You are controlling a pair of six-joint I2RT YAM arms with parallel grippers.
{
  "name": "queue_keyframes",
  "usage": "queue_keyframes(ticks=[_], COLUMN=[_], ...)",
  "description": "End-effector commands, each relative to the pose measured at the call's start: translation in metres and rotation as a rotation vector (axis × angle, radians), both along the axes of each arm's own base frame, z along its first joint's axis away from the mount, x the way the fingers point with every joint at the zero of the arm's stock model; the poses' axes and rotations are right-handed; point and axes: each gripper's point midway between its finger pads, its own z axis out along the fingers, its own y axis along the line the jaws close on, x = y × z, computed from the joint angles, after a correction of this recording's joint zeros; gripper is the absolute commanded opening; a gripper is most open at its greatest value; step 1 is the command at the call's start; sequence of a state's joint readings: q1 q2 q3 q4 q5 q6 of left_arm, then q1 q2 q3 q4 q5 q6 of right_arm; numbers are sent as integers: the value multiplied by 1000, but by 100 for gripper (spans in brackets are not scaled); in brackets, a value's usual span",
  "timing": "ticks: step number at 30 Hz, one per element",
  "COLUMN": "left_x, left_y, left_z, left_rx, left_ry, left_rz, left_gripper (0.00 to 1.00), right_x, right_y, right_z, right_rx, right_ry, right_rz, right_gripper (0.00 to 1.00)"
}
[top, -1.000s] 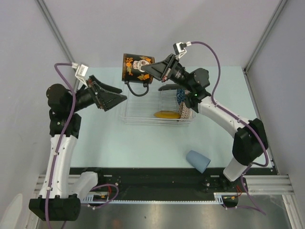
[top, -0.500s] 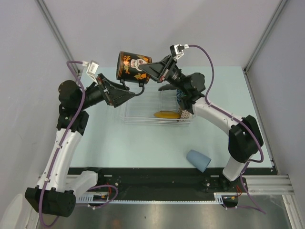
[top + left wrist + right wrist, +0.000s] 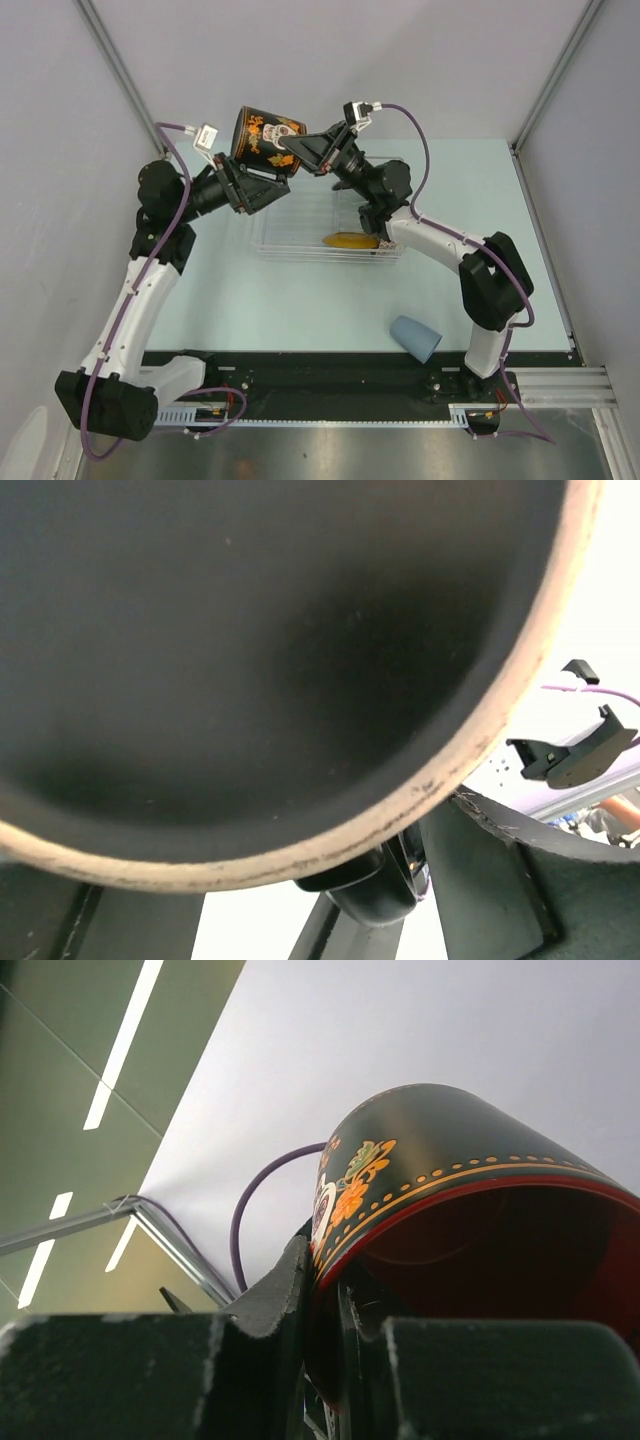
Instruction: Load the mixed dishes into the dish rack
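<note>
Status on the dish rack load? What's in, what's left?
Done: the yellow saucer lies in the dish rack. In hand: the right gripper pinches the mug by its rim, in the air near the rack's far left corner, with the left gripper at its base. Left: the light-blue cup lies on the table. I cannot tell what else is loaded.

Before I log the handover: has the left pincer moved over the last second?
Yes. The left pincer moved right and farther back, over the dish rack's far-left corner, up to the mug.

left gripper [image 3: 265, 180] raised, jaws wide | right gripper [image 3: 297, 153] raised, jaws pinched
</note>
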State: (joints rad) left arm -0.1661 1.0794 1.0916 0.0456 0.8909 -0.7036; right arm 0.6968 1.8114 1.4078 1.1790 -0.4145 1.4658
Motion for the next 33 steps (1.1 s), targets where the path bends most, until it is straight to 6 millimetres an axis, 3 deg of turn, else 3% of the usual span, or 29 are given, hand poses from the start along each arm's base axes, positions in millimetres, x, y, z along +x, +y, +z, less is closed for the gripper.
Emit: queue_keyframes(ticks=[1,5,9,14,17,18,19,25,26,28,31,33], left_x=[-8,-4,2,5,7,8,9,11,11,12,17,23], left_y=[-5,0,7,10,13,14,16,24,25,30,42,53], left_z=[26,33,45,47,46,46,44,40,42,44,56,69], left_rx=[-27,-38,-62,-65,-59,-56,-51,-43,-40,-31,-22,-25], left_ry=[-100,-102,-111,-116,-116,-116,-109,-110,-121,-130,-166,-181], left_rz=[-21,7,37,52,67,72,80,109,114,130,178,243], left_gripper=[80,74,51,43,19,5,0,0,0,0,1,0], right_x=[-54,-58,-61,-67,-69,-69,-67,-57,-57,-52,-46,-43], right_y=[-15,-3,2,12,19,18,18,14,13,11,8,8], right_z=[65,56,47,35,26,24,21,5,3,-5,-18,-33], right_rx=[222,221,214,203,186,182,176,133,125,101,53,-1], right_ry=[-180,-161,-146,-124,-118,-119,-111,-93,-89,-82,-66,-53], right_rz=[54,79,88,119,135,135,136,135,145,155,183,187], right_gripper=[0,0,0,0,0,0,0,1,11,14,31,49])
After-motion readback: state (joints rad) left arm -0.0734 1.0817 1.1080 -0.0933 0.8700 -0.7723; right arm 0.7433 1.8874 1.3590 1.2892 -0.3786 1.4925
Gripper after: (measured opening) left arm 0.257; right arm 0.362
